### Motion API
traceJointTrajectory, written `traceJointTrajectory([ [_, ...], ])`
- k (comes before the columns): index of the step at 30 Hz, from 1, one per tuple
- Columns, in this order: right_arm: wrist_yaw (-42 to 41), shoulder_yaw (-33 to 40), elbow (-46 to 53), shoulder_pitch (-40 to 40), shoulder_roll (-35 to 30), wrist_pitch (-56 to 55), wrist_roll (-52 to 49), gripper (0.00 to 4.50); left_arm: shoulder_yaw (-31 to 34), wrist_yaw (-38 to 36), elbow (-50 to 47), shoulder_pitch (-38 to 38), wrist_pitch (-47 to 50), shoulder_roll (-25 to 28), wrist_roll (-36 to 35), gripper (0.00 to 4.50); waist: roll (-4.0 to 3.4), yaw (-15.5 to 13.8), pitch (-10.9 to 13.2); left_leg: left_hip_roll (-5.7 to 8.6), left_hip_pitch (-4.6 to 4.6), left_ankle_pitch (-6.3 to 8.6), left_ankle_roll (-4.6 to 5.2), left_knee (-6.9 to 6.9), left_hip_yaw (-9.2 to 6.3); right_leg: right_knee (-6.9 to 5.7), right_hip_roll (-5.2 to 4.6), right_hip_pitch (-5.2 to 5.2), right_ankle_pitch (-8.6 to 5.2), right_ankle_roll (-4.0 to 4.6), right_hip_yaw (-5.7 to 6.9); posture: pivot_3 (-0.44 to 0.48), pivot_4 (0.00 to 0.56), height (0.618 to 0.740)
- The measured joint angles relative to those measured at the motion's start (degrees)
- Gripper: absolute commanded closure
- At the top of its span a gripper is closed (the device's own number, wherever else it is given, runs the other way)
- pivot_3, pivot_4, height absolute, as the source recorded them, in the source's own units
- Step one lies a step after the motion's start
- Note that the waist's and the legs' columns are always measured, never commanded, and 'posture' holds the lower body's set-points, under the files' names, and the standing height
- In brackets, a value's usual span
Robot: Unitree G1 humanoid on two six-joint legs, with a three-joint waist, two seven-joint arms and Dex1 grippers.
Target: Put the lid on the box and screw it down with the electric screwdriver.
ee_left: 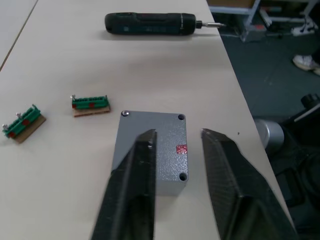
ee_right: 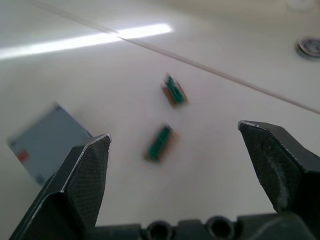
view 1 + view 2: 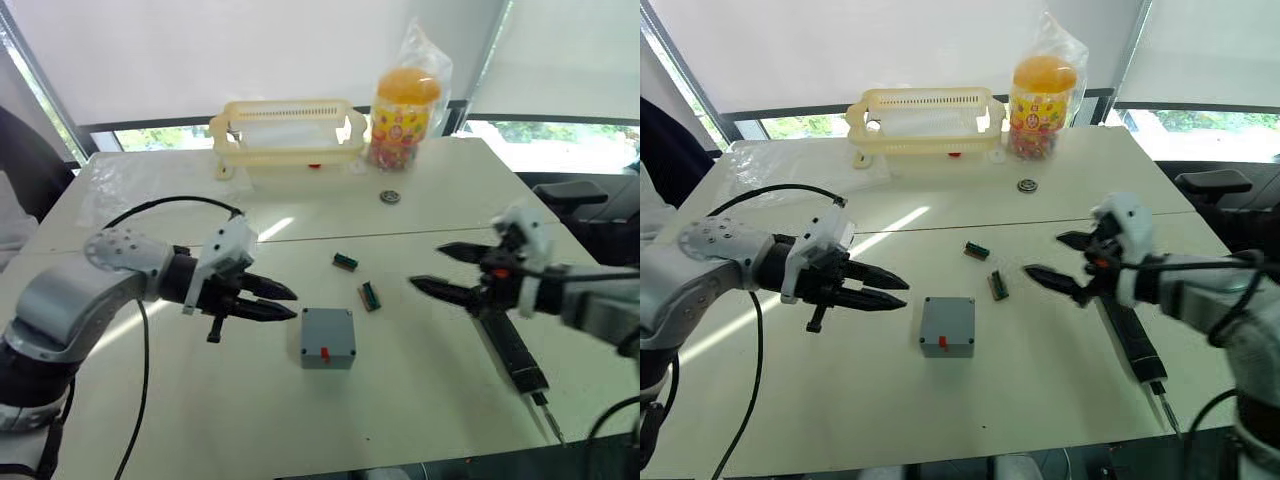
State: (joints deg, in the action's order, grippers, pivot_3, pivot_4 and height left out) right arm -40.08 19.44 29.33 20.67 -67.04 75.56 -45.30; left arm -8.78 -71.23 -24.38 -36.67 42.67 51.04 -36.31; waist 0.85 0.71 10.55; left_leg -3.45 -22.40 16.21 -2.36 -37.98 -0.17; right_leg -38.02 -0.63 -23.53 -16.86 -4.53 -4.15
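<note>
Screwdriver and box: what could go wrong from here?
The screwdriver lies near the table edge, bit toward the drop; a nudge from the open right gripper could roll it off. Two green pieces lie beside the box and could be swept. The open left gripper may shove the box.

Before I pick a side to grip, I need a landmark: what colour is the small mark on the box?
Red, on the grey box's side wall; clearest in the left wrist view.
</note>
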Motion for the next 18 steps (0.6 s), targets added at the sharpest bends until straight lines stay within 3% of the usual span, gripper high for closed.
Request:
traceJointTrajectory([
  [4,-6.02,-4.67,-9.19,1.68,-11.51,11.62,-3.12,0.00,-5.00,-1.37,-0.58,-0.07,-4.30,-1.93,3.86,2.17,0.00,0.70,0.03,-0.06,0.05,0.06,0.11,-0.01,0.10,-0.05,0.07,-0.04,0.01,0.00,-0.14,0.000,0.150,0.740],
  [9,-8.25,-12.02,-17.98,3.94,-16.77,16.56,-7.93,0.00,-6.27,-1.71,-1.60,0.02,-6.08,-2.26,6.28,2.17,-0.07,0.53,0.06,-0.06,0.05,0.06,0.12,-0.02,0.14,-0.06,0.07,-0.08,0.01,0.00,-0.15,0.000,0.150,0.740],
  [14,-5.20,-16.01,-21.67,0.94,-19.12,16.61,-14.10,0.00,-5.75,-0.66,-3.42,1.37,-4.88,-2.15,5.66,2.17,-0.02,0.28,0.08,-0.06,-0.02,0.07,0.12,-0.03,0.17,-0.03,0.05,-0.11,-0.01,-0.06,-0.15,0.000,0.150,0.740],
  [18,-0.27,-16.86,-23.47,-1.22,-15.79,16.62,-15.08,0.00,-4.62,0.75,-4.78,2.33,-2.83,-1.85,4.37,2.17,-0.03,0.23,0.08,-0.05,-0.03,0.07,0.13,-0.05,0.17,-0.05,0.04,-0.12,0.00,-0.07,-0.16,0.000,0.150,0.740],
])
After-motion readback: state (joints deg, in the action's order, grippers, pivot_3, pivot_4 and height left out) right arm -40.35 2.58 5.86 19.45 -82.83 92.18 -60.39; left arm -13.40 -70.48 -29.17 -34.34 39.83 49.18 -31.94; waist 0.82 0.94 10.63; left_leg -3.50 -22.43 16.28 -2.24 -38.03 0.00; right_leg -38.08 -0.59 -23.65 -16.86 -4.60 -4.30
